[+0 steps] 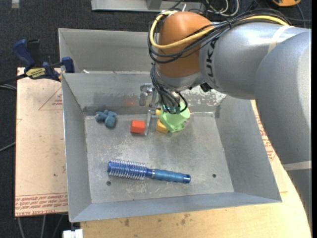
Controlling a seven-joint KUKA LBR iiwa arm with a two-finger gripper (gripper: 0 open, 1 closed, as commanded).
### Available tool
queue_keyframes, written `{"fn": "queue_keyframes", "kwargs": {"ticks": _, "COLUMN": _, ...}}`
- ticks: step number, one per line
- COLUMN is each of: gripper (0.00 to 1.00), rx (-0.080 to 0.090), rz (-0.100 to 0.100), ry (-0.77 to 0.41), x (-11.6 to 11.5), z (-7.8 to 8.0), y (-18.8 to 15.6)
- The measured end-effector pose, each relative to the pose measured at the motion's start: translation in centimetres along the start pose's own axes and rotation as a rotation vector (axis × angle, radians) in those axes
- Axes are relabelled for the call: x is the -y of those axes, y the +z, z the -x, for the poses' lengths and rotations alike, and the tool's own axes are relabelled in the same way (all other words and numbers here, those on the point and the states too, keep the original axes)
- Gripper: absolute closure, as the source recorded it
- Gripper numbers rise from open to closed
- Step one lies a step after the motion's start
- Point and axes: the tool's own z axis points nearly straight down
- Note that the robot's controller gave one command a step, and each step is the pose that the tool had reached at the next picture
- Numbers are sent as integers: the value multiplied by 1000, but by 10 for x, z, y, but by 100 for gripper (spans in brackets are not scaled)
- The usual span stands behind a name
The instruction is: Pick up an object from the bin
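My gripper (150,125) hangs low at the back middle of the bin, under the arm's orange cover. Its tip stands between a small orange-red cube (138,127) on its left and a yellow block (162,127) on its right. A light green lumpy thing (175,120) lies against the yellow block, just right of the gripper and partly hidden by the wrist cables. I cannot make out anything held.
A small blue figure (107,117) lies at the back left. A blue hairbrush (148,172) lies lengthwise near the front wall. The arm comes in from the right above the bin's right half.
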Motion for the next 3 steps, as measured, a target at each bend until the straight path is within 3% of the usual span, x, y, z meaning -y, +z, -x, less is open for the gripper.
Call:
{"fn": "queue_keyframes", "kwargs": {"ticks": 1, "gripper": 0, "rx": 3, "rz": 1, "ry": 261, "x": -6, "z": -4, "y": 86}}
{"fn": "queue_keyframes", "kwargs": {"ticks": 2, "gripper": 100, "rx": 6, "rz": 1, "ry": 262, "x": -6, "z": -2, "y": 84}}
{"fn": "queue_keyframes", "kwargs": {"ticks": 3, "gripper": 100, "rx": 18, "rz": 3, "ry": 279, "x": 27, "z": 5, "y": -48}}
